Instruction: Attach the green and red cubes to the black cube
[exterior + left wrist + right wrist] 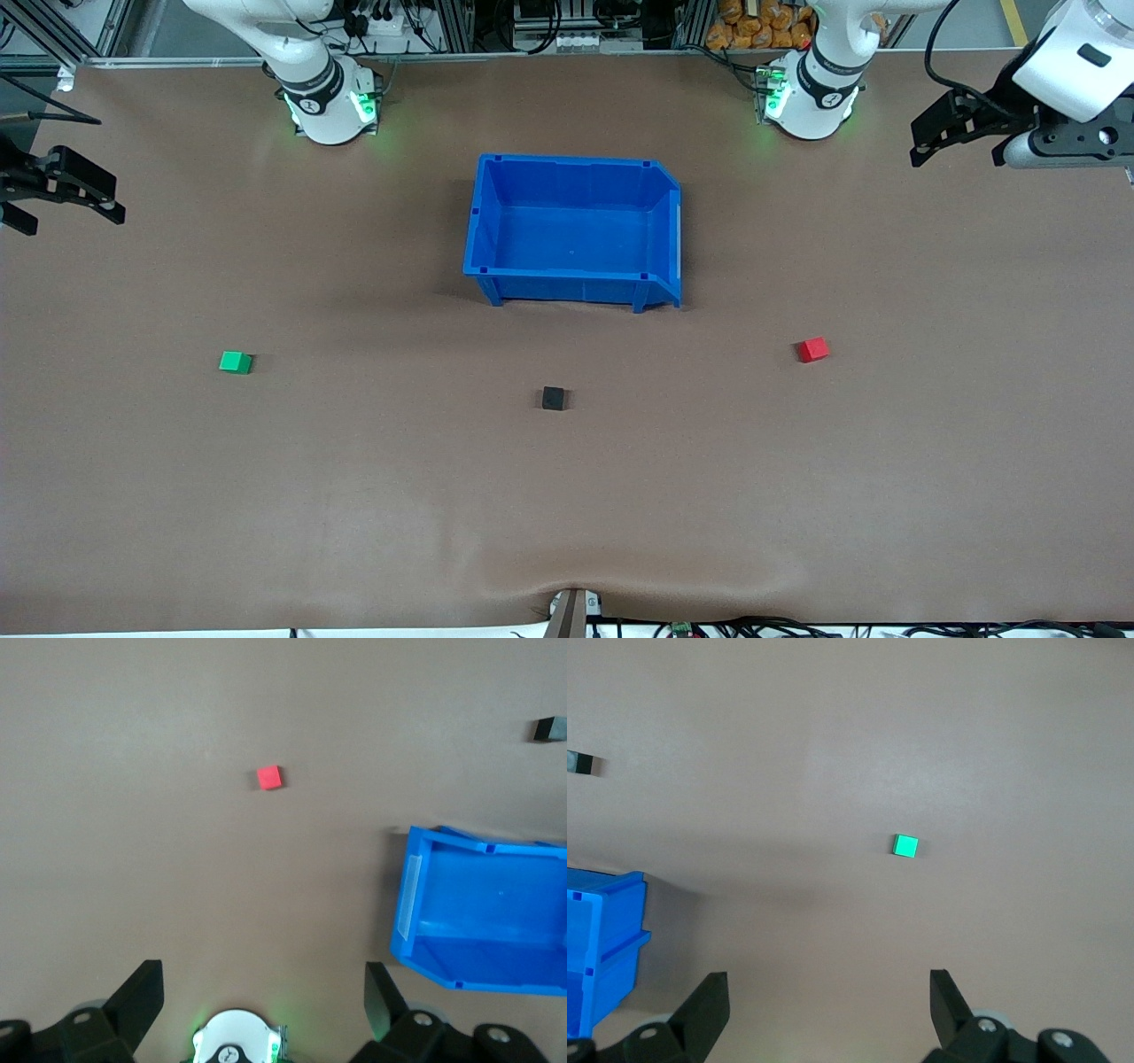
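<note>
Black cube (pixel 554 398) sits alone on the brown bench (pixel 354 496), nearest of the task's things to the front camera and roughly midway between the two arms' ends; it shows too at the edge of the left wrist view (pixel 549 728) and the right wrist view (pixel 583 764). Slightly farther from the camera, the green cube (pixel 236 361) lies toward the right arm's end of the bench, well apart from the black one, and appears in the right wrist view (pixel 904 846) on bare bench. The red cube (pixel 812 349) lies toward the left arm's end, a little farther still from the camera and equally well apart from the black cube; the left wrist view (pixel 269 777) shows it on bare bench. None of the three cubes touches another. Farther again stands a blue bin (pixel 656 199), upright, with nothing visible in it, between the two arm bases. The right end effector (pixel 53 190) hangs over the bench's edge at the right arm's end, fingers spread apart and gripping nothing. The left end effector (pixel 952 133) hangs over the left arm's end, likewise spread wide with nothing between its fingers.
</note>
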Controlling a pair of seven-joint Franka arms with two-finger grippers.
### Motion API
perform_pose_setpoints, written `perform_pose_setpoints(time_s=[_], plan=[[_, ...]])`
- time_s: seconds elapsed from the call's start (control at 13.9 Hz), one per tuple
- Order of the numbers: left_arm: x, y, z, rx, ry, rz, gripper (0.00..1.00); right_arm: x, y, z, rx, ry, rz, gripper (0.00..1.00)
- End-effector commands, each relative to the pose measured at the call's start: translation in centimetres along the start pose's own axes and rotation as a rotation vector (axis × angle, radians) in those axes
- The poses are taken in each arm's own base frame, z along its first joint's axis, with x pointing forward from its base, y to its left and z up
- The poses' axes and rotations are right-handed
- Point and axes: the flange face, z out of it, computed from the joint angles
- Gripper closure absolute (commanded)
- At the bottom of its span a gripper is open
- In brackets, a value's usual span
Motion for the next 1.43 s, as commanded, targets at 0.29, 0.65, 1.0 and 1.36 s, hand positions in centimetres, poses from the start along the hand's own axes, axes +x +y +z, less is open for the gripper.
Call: perform_pose_setpoints(time_s=[0.29,0.65,1.0,1.36], plan=[[1.1,-0.9,0.1,-0.004,-0.033,-0.006,0.00,0.0,0.9,-0.2,0.010,0.006,0.003,0.00],[1.0,0.1,1.6,0.007,-0.091,0.015,0.00,0.0,1.0,-0.2,0.010,0.006,0.005,0.00],[1.2,0.4,2.2,0.043,-0.058,0.020,0.00,0.4,1.4,0.7,0.016,-0.012,0.011,0.00],[2.3,-0.1,4.2,0.043,-0.030,0.010,0.00,0.5,1.4,0.7,0.016,-0.012,0.011,0.00]])
